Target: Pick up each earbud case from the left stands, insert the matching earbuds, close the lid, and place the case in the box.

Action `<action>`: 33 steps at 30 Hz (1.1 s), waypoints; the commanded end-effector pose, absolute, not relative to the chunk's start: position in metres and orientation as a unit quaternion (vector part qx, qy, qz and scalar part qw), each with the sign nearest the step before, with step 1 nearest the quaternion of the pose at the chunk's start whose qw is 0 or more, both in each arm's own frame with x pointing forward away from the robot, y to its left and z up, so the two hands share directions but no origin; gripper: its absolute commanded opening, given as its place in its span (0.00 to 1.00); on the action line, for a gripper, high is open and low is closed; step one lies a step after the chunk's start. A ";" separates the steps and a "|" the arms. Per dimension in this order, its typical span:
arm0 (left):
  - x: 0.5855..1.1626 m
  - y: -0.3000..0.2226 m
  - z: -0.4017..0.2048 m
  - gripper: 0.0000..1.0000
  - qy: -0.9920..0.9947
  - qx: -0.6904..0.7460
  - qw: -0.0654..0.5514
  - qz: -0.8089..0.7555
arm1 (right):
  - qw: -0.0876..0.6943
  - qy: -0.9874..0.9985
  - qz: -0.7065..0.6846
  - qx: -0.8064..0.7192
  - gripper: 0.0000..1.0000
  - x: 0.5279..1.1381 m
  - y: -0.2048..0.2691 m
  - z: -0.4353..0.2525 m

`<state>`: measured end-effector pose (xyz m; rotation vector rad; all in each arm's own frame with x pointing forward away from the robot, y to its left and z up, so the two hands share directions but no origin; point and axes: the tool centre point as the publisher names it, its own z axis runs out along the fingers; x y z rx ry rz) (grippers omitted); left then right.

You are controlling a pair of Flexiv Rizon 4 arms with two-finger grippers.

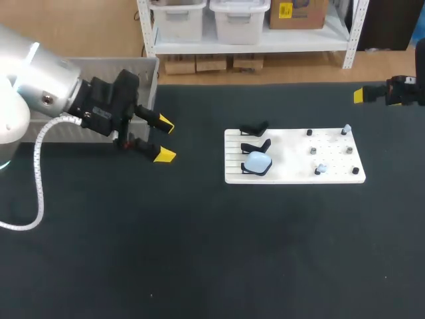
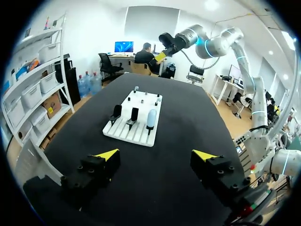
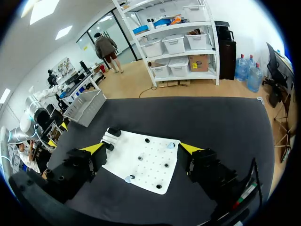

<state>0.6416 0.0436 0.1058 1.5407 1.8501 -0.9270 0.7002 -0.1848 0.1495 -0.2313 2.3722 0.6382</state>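
Note:
A white board (image 1: 295, 159) lies right of the table's middle. Three black stands line its left side. The nearest stand holds a pale blue earbud case (image 1: 257, 162), lid shut; the other two stands (image 1: 255, 136) are bare. Two pale blue earbuds (image 1: 346, 129) (image 1: 321, 168) sit among dark pegs on the board's right half. My left gripper (image 1: 163, 139) hangs open and empty, well left of the board; its wrist view has the case (image 2: 151, 117) far ahead of the open gripper (image 2: 155, 154). My right gripper (image 1: 358, 95) is at the far right edge, open (image 3: 142, 148) above the tabletop.
A grey box (image 1: 119, 66) stands at the back left corner, behind my left arm, and it is also in the right wrist view (image 3: 87, 106). A white cable (image 1: 36, 173) loops from the left arm down over the black tabletop.

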 end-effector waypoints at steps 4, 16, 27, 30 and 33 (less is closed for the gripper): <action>0.643 0.044 0.105 1.00 0.688 0.575 0.277 -0.347 | 0.331 0.907 0.244 -0.089 1.00 0.700 -0.185 0.150; 0.643 0.044 0.105 1.00 0.688 0.575 0.277 -0.347 | 0.331 0.907 0.244 -0.089 1.00 0.700 -0.185 0.150; 0.649 0.007 0.097 1.00 0.625 0.634 0.295 -0.348 | 0.331 0.907 0.244 -0.089 1.00 0.700 -0.185 0.150; 0.655 -0.002 0.093 1.00 0.617 0.637 0.297 -0.354 | 0.331 0.907 0.244 -0.089 1.00 0.700 -0.185 0.150; 0.661 -0.010 0.085 1.00 0.616 0.636 0.296 -0.359 | 0.331 0.907 0.244 -0.089 1.00 0.700 -0.185 0.150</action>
